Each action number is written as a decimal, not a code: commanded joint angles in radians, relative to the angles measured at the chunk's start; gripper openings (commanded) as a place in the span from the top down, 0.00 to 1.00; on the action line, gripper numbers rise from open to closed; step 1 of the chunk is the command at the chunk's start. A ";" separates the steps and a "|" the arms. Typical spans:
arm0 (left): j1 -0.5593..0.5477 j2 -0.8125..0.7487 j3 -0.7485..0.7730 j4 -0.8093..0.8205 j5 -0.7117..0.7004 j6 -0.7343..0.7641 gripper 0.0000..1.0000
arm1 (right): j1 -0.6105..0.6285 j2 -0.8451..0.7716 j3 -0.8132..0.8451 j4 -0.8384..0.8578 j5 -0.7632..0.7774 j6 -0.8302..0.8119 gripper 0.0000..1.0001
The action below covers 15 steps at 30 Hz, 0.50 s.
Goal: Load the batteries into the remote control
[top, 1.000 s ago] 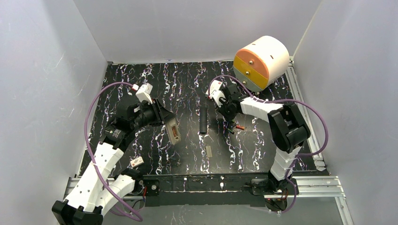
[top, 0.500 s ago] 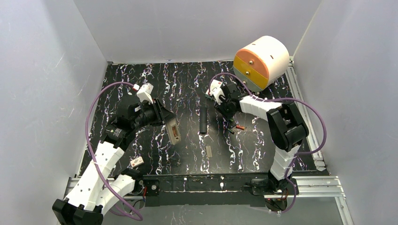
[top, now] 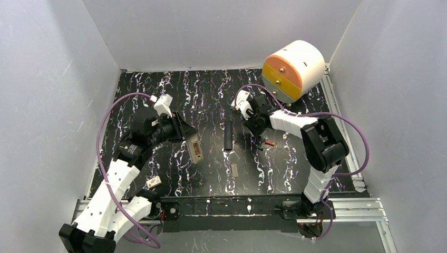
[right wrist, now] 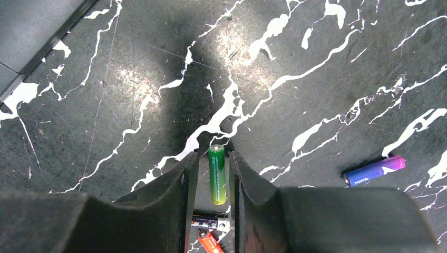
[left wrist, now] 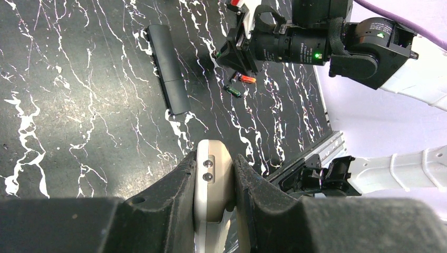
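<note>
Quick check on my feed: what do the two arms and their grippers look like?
The left arm and right arm match: white shells on the long links, black joints. A purple cable loops alongside each. The left gripper and right gripper each have two black, rough-textured fingers. A green light glows on the right wrist.

We see the left arm point(top: 118, 179) reaching from the lower left toward frame centre, left gripper point(left wrist: 215, 161) clamped tight (jaws narrow). The right arm point(top: 321, 142) folds at the right, right gripper point(right wrist: 213, 156) pointing down, jaws slightly apart.
</note>
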 commanded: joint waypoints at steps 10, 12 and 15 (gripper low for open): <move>-0.001 -0.010 0.002 -0.002 0.014 0.017 1.00 | 0.004 0.123 0.001 -0.193 0.042 0.032 0.80; -0.002 -0.008 0.000 -0.002 0.015 0.017 1.00 | 0.004 0.119 0.003 -0.191 0.045 0.036 0.83; -0.002 -0.005 -0.002 0.001 0.017 0.017 1.00 | 0.004 0.101 0.009 -0.164 0.070 0.055 0.88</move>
